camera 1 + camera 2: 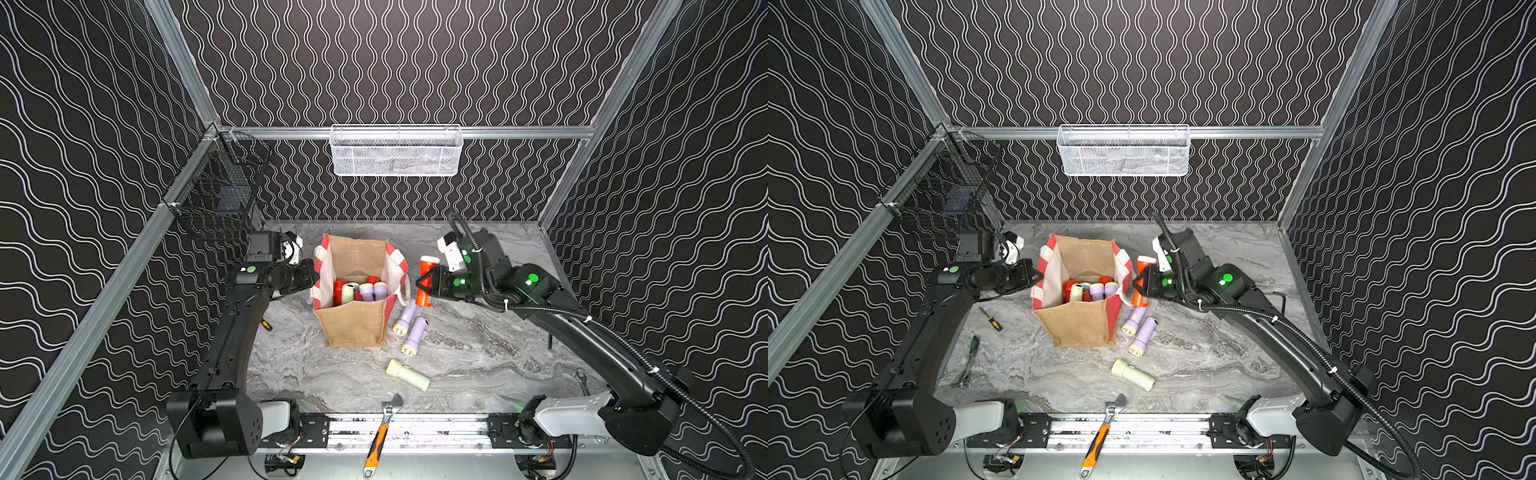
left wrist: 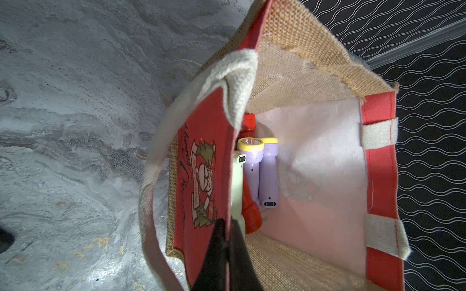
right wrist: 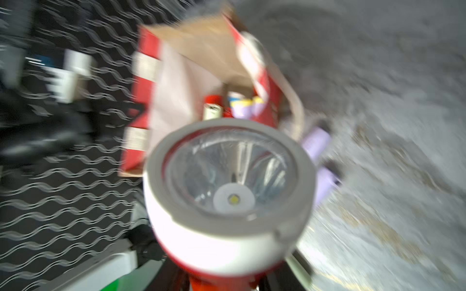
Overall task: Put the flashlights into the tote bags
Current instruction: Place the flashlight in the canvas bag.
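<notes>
Front edge: an orange-handled adjustable wrench [image 1: 380,436] lies across the near edge of the surface [image 1: 478,357], its handle out over the metal rail and its head on the marble.
Near middle: the pale green flashlight [image 1: 408,375] lies on its side just beyond the wrench head, apart from it. Bare surface runs from it across to the right arm [image 1: 582,336].
Left margin: in a top view, a green-handled spanner [image 1: 970,359] and a small screwdriver [image 1: 992,321] lie beside the left arm [image 1: 934,332], well apart from the bag.
Loose pair: the nearer lilac flashlight [image 1: 414,337] and the farther lilac flashlight [image 1: 405,318] lie side by side with their yellow rims toward the front. The farther one is just beside the bag's right near corner.
Bag: the tote bag [image 1: 353,326] stands upright mid-surface with its mouth open.
Inside: the bagged flashlights [image 1: 365,291], red, pale green and lilac, crowd the near wall, with room behind them.
Left grip: the left jaws are pinched tight on the bag's left red panel at the rim. A white handle [image 2: 151,189] loops outside them.
Right grip: the right jaws stand narrow, clamped on the barrel of the red flashlight [image 1: 429,262]. It is just outside the bag's right rim, head toward the far wall. Whether its tail touches the surface I cannot tell, as the right wrist view is blurred.
Far side: a bare strip of surface reaches the back wall. A white mesh basket [image 1: 397,151] hangs on the back rail and a black wire basket [image 1: 216,195] on the left rail.
</notes>
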Controlling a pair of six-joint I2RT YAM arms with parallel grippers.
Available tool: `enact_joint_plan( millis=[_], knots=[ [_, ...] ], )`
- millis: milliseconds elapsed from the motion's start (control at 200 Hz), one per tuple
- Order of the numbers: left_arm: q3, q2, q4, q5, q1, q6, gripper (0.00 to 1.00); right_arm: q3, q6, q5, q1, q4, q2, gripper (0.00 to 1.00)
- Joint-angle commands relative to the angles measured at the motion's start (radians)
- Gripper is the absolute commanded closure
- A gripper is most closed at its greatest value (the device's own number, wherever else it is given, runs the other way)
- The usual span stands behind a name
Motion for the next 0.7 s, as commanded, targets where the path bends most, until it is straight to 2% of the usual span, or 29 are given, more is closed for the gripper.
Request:
enact_joint_plan(
  millis=[0, 245, 355, 495, 606, 696],
  knots=[
    [0.008, -0.008, 0.027, 0.004, 0.000, -0.004, 0.94, 0.071, -0.052, -0.071, 0.001, 0.162, 0.022, 0.61],
    [0.004, -0.016, 0.023, 0.002, 0.001, 0.002, 0.95, 0.271, -0.030, -0.227, 0.002, 0.307, 0.265, 0.61],
    [0.001, -0.014, 0.024, 0.000, 0.000, 0.002, 0.95, 0.343, -0.034, -0.230, 0.002, 0.298, 0.394, 0.61],
    [0.003, -0.005, 0.021, 0.000, 0.001, 0.002, 0.95, 0.446, -0.050, -0.255, 0.011, 0.214, 0.541, 0.60],
    [0.004, -0.003, 0.024, 0.000, 0.001, 0.001, 0.95, 0.568, -0.111, -0.188, 0.034, 0.034, 0.674, 0.58],
    [0.003, 0.002, 0.024, 0.001, 0.001, 0.003, 0.95, 0.595, -0.132, -0.143, 0.049, -0.053, 0.736, 0.57]
  ],
)
